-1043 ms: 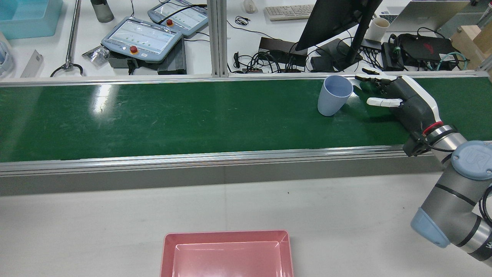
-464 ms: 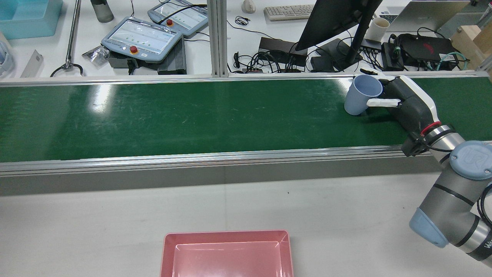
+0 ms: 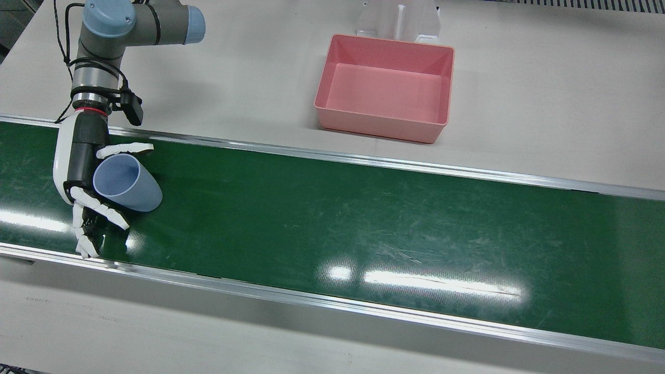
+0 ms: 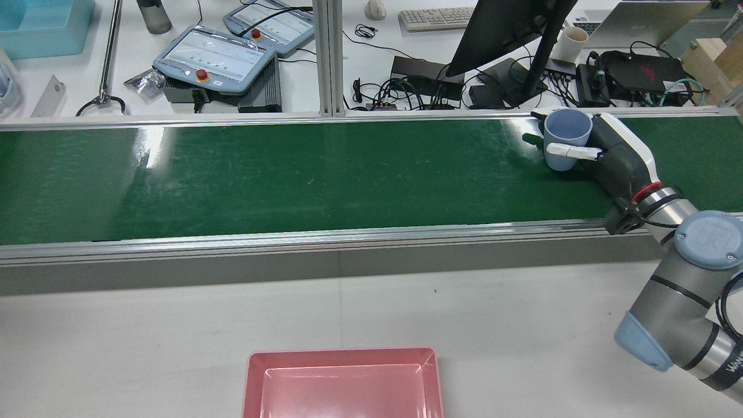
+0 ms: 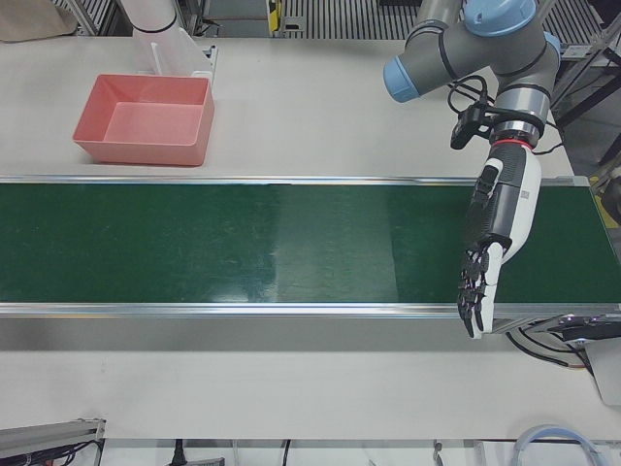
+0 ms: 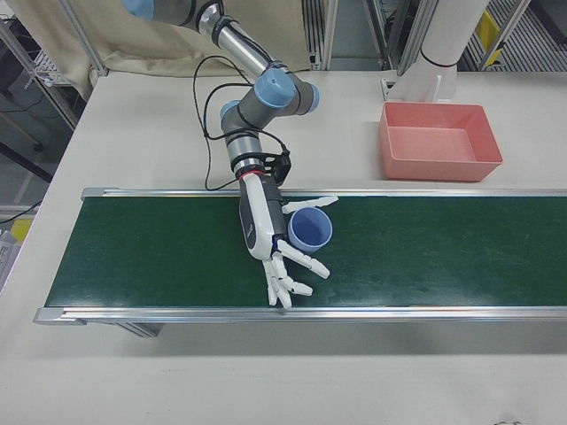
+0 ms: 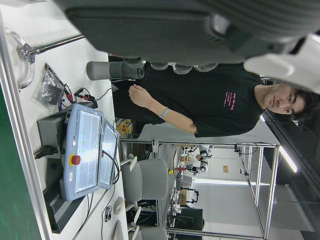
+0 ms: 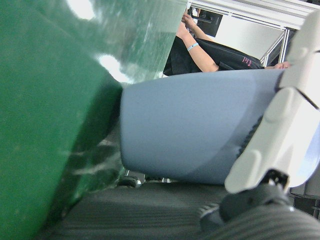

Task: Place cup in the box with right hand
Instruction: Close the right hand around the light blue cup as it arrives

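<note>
Cup (image 4: 567, 139) moved along belt (image 4: 290, 174) into right hand (image 4: 609, 154), fingers apart, thumb on its side

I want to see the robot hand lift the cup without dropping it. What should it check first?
1. Cup against the palm of the right robot hand: ok, it sits between thumb and fingers.
2. Fingers wrapped tight around the cup: not ok, in the front view they are spread apart past it.
3. Cup standing on the green belt: ok.
4. Pink box empty and ready: ok.
5. Way from cup to box free of things: ok, only belt and table lie between.
6. Left robot hand out of the way: ok, it hangs open at the belt's other end.
</note>
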You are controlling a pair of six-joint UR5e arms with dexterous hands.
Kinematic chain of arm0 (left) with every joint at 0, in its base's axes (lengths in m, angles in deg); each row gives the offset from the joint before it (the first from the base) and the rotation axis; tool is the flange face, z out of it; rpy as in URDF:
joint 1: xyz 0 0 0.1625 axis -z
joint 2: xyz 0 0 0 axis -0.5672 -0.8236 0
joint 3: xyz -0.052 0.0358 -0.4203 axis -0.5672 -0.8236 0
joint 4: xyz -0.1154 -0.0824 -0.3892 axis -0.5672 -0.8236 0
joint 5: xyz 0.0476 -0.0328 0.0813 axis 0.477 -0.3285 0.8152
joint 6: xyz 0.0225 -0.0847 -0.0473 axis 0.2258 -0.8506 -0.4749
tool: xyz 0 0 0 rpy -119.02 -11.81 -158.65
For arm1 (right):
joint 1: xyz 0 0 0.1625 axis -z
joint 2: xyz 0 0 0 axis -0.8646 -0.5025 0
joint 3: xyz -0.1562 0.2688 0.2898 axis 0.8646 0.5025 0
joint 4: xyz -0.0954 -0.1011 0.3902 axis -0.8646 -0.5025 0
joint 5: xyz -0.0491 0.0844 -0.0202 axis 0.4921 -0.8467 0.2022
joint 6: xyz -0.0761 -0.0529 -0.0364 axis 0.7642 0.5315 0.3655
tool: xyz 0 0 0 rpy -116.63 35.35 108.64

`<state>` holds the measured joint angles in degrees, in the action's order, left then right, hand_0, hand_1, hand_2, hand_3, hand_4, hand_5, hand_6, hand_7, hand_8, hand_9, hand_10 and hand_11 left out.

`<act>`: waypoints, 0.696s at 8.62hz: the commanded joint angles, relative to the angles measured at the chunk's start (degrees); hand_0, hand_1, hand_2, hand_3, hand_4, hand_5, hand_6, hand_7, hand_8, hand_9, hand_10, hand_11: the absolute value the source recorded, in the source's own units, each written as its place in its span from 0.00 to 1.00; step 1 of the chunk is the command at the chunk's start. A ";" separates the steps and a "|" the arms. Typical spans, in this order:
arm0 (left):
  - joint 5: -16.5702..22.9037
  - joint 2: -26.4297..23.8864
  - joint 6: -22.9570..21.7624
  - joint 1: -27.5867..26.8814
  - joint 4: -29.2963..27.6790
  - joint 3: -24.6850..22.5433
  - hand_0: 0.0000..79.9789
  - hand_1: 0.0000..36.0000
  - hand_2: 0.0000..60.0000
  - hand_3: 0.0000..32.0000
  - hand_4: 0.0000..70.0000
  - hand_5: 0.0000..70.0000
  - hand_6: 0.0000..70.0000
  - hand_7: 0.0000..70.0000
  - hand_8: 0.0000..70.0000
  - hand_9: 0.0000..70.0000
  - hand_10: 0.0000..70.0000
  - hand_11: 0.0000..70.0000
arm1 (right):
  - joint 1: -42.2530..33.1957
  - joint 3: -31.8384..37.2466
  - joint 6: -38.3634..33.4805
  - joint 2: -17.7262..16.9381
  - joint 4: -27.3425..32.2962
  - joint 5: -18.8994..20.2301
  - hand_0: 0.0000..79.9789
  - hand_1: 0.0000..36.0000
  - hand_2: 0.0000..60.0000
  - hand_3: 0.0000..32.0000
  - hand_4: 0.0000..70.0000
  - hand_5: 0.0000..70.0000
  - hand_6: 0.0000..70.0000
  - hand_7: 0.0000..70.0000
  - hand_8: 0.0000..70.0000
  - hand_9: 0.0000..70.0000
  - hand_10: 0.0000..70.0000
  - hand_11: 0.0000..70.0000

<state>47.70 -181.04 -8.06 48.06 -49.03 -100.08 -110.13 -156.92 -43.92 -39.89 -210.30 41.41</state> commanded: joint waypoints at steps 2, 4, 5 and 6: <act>-0.03 0.00 0.00 0.00 0.00 0.00 0.00 0.00 0.00 0.00 0.00 0.00 0.00 0.00 0.00 0.00 0.00 0.00 | -0.15 0.26 -0.07 0.00 -0.15 0.05 0.68 1.00 1.00 0.00 1.00 0.25 0.63 1.00 1.00 1.00 0.77 1.00; 0.05 0.00 0.00 0.00 0.00 0.00 0.00 0.00 0.00 0.00 0.00 0.00 0.00 0.00 0.00 0.00 0.00 0.00 | -2.24 -3.66 0.10 0.01 -0.23 -1.00 0.97 1.00 1.00 0.00 1.00 0.36 0.72 1.00 1.00 1.00 0.96 1.00; -0.03 0.00 0.00 0.00 0.00 0.00 0.00 0.00 0.00 0.00 0.00 0.00 0.00 0.00 0.00 0.00 0.00 0.00 | -4.26 -7.18 0.28 0.09 -0.23 -1.44 0.99 1.00 1.00 0.00 1.00 0.38 0.73 1.00 1.00 1.00 0.99 1.00; -0.03 0.00 0.00 0.00 0.00 -0.09 0.00 0.00 0.00 0.00 0.00 0.00 0.00 0.00 0.00 0.00 0.00 0.00 | -5.41 -10.26 0.20 0.09 -0.23 -1.45 0.99 1.00 1.00 0.00 1.00 0.38 0.73 1.00 1.00 1.00 0.97 1.00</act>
<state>47.72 -181.03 -8.06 48.06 -49.02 -100.09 -112.40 -160.56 -43.83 -39.85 -210.50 40.55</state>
